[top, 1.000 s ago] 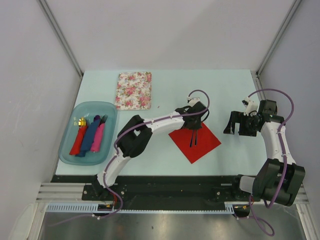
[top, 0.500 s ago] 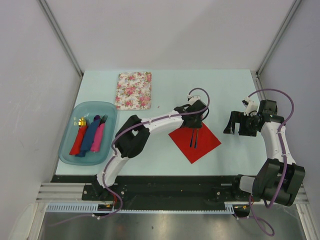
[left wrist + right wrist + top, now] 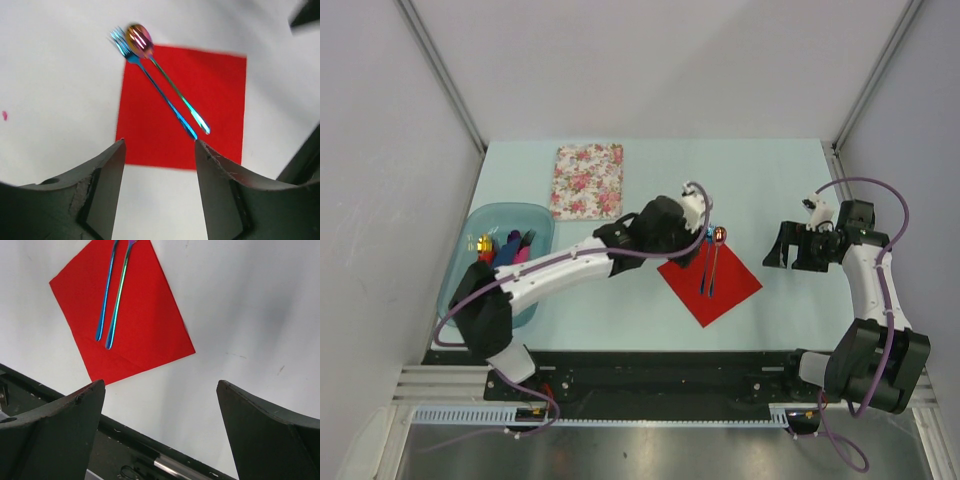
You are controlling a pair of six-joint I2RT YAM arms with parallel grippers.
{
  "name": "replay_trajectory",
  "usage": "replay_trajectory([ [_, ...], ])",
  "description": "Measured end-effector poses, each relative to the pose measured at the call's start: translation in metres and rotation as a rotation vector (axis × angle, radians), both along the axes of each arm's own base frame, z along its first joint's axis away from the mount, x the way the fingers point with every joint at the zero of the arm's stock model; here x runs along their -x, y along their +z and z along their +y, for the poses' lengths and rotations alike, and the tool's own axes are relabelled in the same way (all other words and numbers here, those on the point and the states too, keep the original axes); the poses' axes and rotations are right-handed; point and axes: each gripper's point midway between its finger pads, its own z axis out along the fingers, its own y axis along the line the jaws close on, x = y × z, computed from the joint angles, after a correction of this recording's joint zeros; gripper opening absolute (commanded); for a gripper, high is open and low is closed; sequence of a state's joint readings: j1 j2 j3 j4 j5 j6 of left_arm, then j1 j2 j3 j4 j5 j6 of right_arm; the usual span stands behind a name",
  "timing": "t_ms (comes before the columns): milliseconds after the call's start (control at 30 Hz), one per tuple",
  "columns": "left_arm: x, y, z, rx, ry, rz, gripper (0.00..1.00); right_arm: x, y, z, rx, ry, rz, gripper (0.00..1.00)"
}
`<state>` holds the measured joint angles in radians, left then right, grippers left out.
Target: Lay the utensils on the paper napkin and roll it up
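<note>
- Lying side by side on a flat, square red paper napkin [image 3: 720,290], the slim metallic blue fork [image 3: 162,96] and the thin-handled spoon with a shiny red-gold head [image 3: 177,93] have their handles on the paper, while both heads reach past its far edge onto the pale green table [image 3: 770,180].
- The fork tines and the spoon bowl sit close together; whether they touch cannot be told. The handles run nearly parallel toward their ends.
- The left gripper [image 3: 159,150] hangs above the far edge of the napkin, jaws parted to a moderate gap with nothing between them, and it is clear of both utensils.
- The right gripper [image 3: 160,390] is off to the right of the napkin, above bare table, its jaws spread fully wide and holding nothing.
- At the table's left side stands a translucent teal plastic tray [image 3: 535,215] holding rolled napkins in red, blue and pink, partly hidden by the left arm.
- A rectangular pad with a pink floral print [image 3: 587,180] lies toward the far left, well apart from the napkin.
</note>
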<state>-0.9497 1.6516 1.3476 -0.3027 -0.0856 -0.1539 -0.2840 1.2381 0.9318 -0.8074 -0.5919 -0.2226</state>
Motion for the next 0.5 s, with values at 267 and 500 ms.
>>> replay_trajectory([
  [267,0.098,-0.082,0.016,-0.203,-0.578,-0.134,0.66,0.001,-0.008,0.011,-0.038,0.036,0.041,1.00],
  [500,0.158,-0.112,-0.005,-0.229,-0.985,-0.348,0.59,0.002,-0.012,0.013,-0.051,0.043,0.061,1.00],
])
